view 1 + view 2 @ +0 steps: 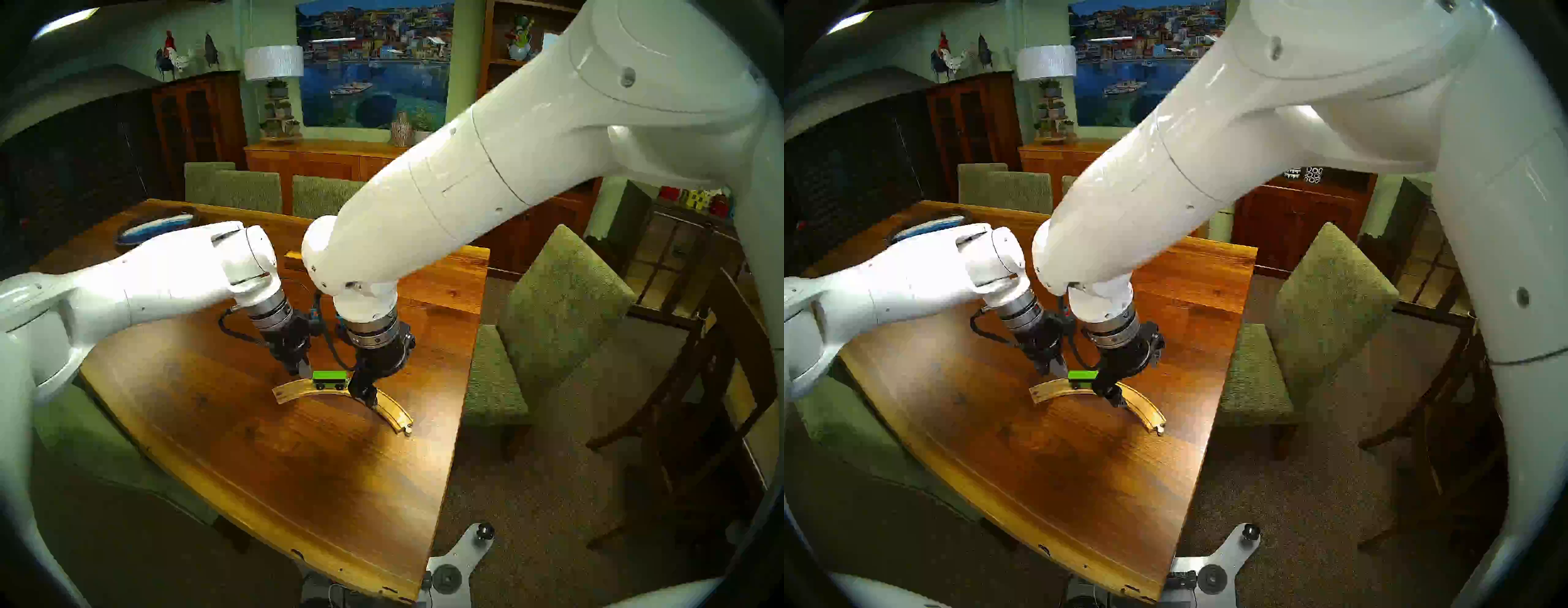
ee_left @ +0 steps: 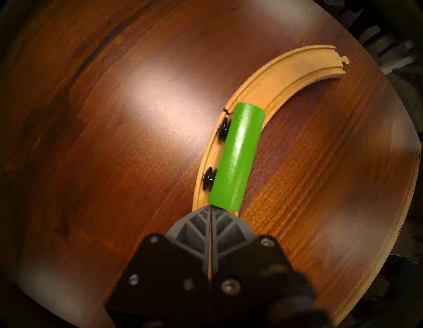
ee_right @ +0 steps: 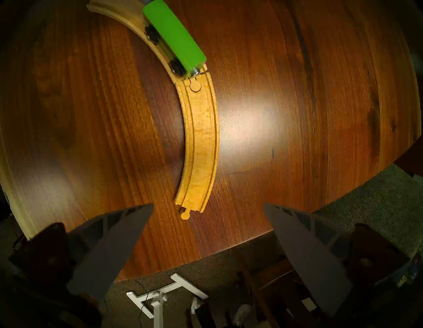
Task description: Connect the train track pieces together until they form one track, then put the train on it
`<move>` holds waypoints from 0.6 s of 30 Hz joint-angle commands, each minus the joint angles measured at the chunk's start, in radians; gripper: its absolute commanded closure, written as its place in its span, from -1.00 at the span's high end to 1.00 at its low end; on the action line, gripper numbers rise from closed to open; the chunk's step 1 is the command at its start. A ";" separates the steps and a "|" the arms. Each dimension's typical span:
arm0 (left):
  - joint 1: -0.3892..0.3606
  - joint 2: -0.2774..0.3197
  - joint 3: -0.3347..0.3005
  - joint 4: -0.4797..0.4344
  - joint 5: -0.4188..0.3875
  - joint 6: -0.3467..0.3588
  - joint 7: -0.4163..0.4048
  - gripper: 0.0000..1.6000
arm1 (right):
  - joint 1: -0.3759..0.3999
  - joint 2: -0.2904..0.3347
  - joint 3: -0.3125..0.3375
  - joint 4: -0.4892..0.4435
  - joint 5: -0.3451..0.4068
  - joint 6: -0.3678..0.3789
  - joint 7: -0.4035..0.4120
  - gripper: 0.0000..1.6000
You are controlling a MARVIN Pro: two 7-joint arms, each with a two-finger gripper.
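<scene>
Glossy white arms (image 1: 445, 199), black pincers

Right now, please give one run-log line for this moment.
track: joined | train: on track | left gripper: shut, behind train | right gripper: open, empty | table

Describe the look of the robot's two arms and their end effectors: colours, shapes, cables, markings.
Both arms are glossy white, rounded tubes with thin seam lines and small dark screw dots. Each wrist ends in a ribbed silver metal ring, then a black housing with looping black cables. The left end effector has grey fingers with a branching rib pattern, on black plates with silver screws. The right end effector has two grey, pointed, wedge-shaped fingers.
</scene>
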 commanded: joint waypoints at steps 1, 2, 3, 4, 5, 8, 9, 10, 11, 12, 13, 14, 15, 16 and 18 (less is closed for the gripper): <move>-0.030 -0.057 -0.026 0.042 -0.009 -0.009 -0.006 -1.00 | 0.022 0.013 0.004 0.009 -0.001 0.000 0.000 1.00; -0.031 -0.063 -0.026 0.045 -0.009 -0.010 -0.009 -1.00 | 0.022 0.013 0.004 0.009 -0.001 0.000 0.000 1.00; -0.031 -0.067 -0.026 0.048 -0.010 -0.010 -0.009 -1.00 | 0.022 0.013 0.004 0.009 -0.001 0.000 0.000 1.00; -0.033 -0.072 -0.026 0.050 -0.010 -0.012 -0.012 -1.00 | 0.022 0.013 0.004 0.009 -0.001 0.000 0.000 1.00; -0.034 -0.075 -0.026 0.051 -0.010 -0.012 -0.013 -1.00 | 0.022 0.013 0.004 0.009 -0.001 0.000 0.000 1.00; -0.038 -0.083 -0.027 0.051 -0.010 -0.012 -0.018 -1.00 | 0.022 0.013 0.004 0.009 -0.001 0.000 0.000 1.00; -0.039 -0.085 -0.027 0.050 -0.010 -0.012 -0.020 -1.00 | 0.022 0.013 0.004 0.009 -0.001 0.000 0.000 1.00; -0.040 -0.087 -0.027 0.050 -0.010 -0.012 -0.021 -1.00 | 0.022 0.013 0.004 0.009 -0.001 0.000 0.000 1.00; -0.041 -0.088 -0.028 0.050 -0.010 -0.012 -0.023 -1.00 | 0.022 0.013 0.004 0.009 -0.001 0.000 0.000 1.00; -0.041 -0.091 -0.028 0.049 -0.010 -0.011 -0.024 -1.00 | 0.022 0.013 0.004 0.009 -0.001 0.000 0.000 1.00; -0.042 -0.093 -0.028 0.049 -0.010 -0.011 -0.025 -1.00 | 0.022 0.013 0.004 0.009 -0.001 0.000 0.000 1.00; -0.042 -0.095 -0.029 0.048 -0.010 -0.010 -0.026 -1.00 | 0.022 0.013 0.004 0.009 -0.001 0.000 0.000 1.00; -0.042 -0.098 -0.029 0.048 -0.010 -0.009 -0.027 -1.00 | 0.022 0.013 0.004 0.009 -0.001 0.000 0.000 1.00; -0.042 -0.100 -0.030 0.047 -0.011 -0.008 -0.028 -1.00 | 0.022 0.013 0.004 0.009 -0.001 0.000 0.000 1.00; -0.043 -0.103 -0.031 0.044 -0.011 -0.006 -0.030 -1.00 | 0.022 0.013 0.004 0.009 -0.001 0.000 0.000 1.00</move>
